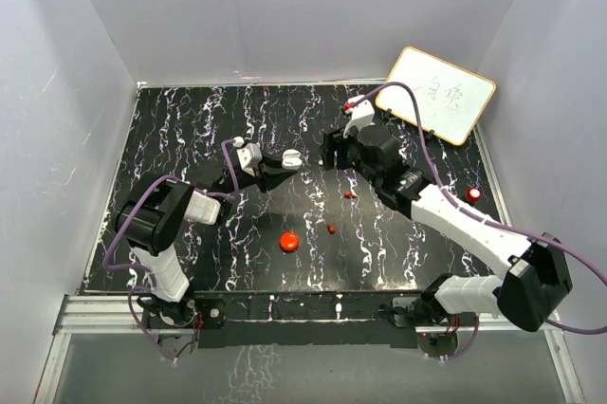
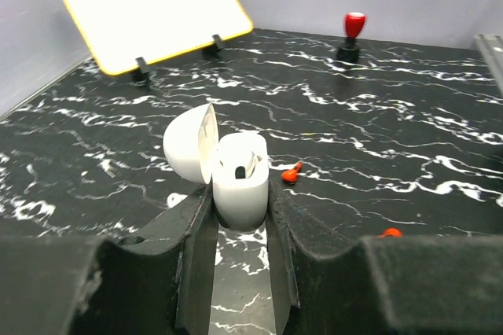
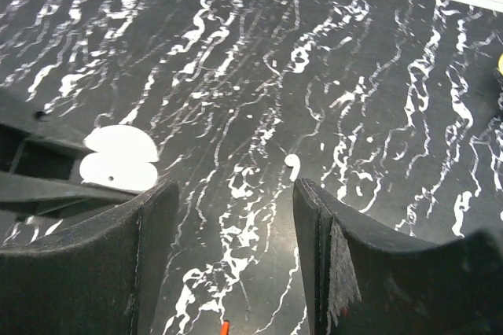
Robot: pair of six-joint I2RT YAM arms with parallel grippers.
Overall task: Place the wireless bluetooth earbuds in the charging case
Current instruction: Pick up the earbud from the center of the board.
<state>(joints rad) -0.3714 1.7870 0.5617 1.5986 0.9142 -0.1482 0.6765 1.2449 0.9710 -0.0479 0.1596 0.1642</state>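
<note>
Clamping the charging case (image 2: 236,182) with the left gripper (image 2: 240,213), with jaws drawn in snug against its two sides, body upright and lid swung open to one side. Held well clear of the table (image 1: 190,138). Hovering close beside the case with the right gripper (image 3: 232,233), with jaws standing well apart, gripping nothing, only marbled tabletop between them. Lying on the table just beside the case, toward the right arm: one red earbud (image 2: 291,172). Farther from the case on that same side and nearer the arm bases: a second red earbud (image 1: 331,229). Near the case but apart from it, in the right wrist view: a whitish earbud (image 3: 292,163), down on the table. Nearer the bases than the case: a red puck (image 1: 289,241). Well beyond the case toward the far right corner: a whiteboard (image 1: 441,94) propped on edge. Well off to the case's right: a red-topped knob (image 1: 473,194).
</note>
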